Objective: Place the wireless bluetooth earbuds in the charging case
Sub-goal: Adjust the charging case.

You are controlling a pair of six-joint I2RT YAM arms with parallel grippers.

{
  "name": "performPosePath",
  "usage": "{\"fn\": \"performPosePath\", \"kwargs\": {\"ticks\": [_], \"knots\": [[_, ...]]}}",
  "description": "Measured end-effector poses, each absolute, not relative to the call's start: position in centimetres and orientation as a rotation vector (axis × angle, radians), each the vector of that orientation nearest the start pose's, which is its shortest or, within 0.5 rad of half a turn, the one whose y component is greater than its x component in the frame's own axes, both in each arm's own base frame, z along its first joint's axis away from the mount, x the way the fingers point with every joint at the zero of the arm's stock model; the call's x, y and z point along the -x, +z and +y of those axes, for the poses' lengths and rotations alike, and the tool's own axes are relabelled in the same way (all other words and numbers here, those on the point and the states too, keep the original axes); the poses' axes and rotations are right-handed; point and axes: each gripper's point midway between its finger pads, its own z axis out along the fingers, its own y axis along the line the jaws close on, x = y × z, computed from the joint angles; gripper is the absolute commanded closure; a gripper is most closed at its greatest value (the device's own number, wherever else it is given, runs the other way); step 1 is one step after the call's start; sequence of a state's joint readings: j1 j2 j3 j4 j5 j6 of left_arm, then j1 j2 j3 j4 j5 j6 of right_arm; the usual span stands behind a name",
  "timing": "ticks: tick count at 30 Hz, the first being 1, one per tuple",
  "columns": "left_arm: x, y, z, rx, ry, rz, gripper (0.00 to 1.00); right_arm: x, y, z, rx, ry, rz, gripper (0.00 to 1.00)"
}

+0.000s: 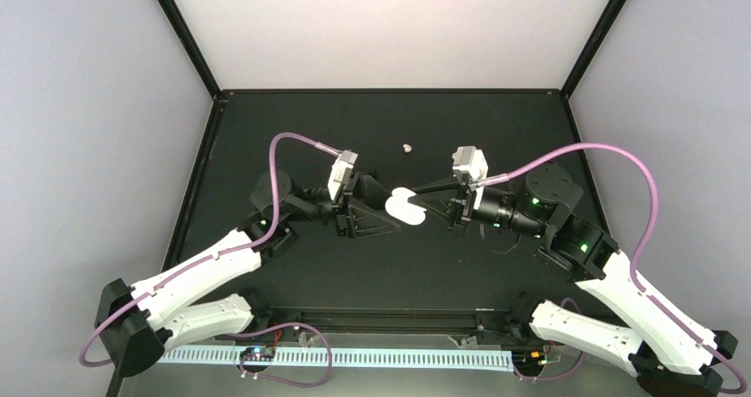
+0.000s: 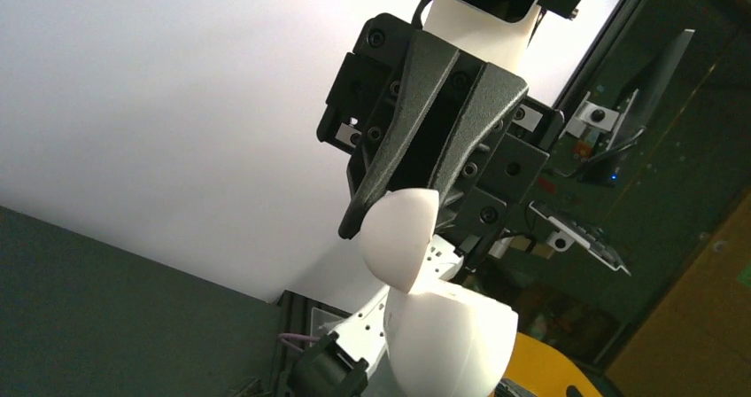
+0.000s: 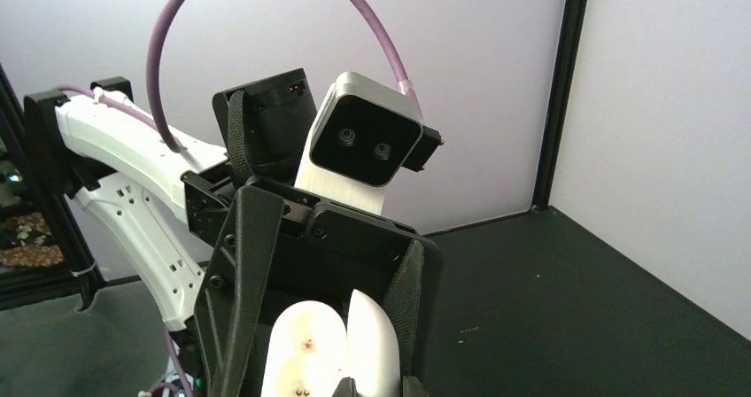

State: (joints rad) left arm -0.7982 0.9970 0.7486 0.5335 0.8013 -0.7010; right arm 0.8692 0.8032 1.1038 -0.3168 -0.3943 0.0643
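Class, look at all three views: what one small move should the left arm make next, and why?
Probably draw the left end effector back from the charging case. Its jaws stand open around the case, the right end effector is shut on it, and a small pale earbud lies loose on the table beyond, not yet fetched.

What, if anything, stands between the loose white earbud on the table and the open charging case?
Nothing visible does: only bare table lies between the white earbud and the open charging case.
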Motion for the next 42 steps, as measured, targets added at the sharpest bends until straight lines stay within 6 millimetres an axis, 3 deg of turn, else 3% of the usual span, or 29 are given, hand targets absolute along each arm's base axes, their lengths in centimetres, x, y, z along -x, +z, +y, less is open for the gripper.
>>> {"fn": "performPosePath", "kwargs": {"ticks": [5,18,31,42], "knots": [[-13.1,38.7,-31.5,-0.861,-1.766,1.381,0.38,-13.6,42.7,26.0,0.96,0.991,1.389,0.99],[-12.6,40.0,-31.7,-0.884,-1.8,1.338,0.61,-13.8,42.5,26.2,0.965,0.983,1.394,0.99],[-12.7,39.7,-32.2,-0.887,-1.804,1.35,0.68,-13.8,42.5,26.3,0.967,0.991,1.392,0.99],[-12.7,39.9,-32.1,-0.888,-1.804,1.343,0.65,-13.8,42.7,26.3,0.962,0.995,1.387,0.99]]}}
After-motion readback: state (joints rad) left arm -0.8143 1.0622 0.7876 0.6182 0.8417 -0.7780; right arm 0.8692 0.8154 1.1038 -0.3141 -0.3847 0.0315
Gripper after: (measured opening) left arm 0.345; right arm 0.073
